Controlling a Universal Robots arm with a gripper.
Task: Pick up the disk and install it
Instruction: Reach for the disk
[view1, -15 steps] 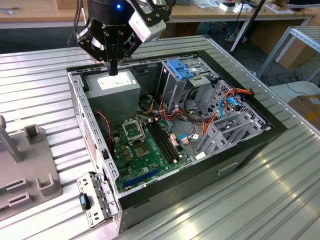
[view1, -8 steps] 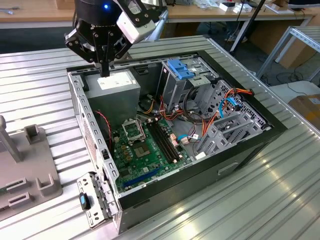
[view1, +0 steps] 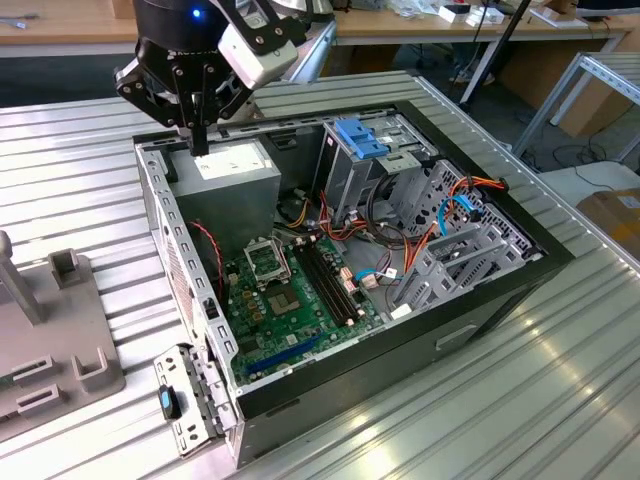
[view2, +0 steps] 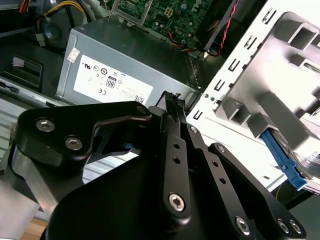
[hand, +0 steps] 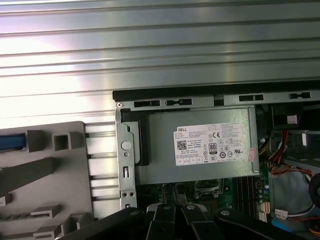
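My gripper (view1: 200, 143) hangs over the back corner of the open computer case (view1: 480, 300), just above the grey power-supply box (view1: 228, 165). Its two black fingers (view2: 172, 107) are pressed together at the tips, shut with nothing between them. Of the disk I see a bright blue rail (view2: 283, 161) and part of the silver body, set in the slots of the grey holder (view2: 280, 90) beside the case. In the first wrist view that blue edge (hand: 11, 141) lies at the holder's (hand: 47, 175) far side. The gripper is apart from it.
Inside the case lie a green motherboard (view1: 290, 290), a metal drive cage with a blue plastic top (view1: 360, 138) and orange and red cables (view1: 455, 215). The case's thin metal wall (view1: 175, 260) stands between the gripper and the grey holder (view1: 60, 340). A ribbed metal table (view1: 480, 420) carries everything.
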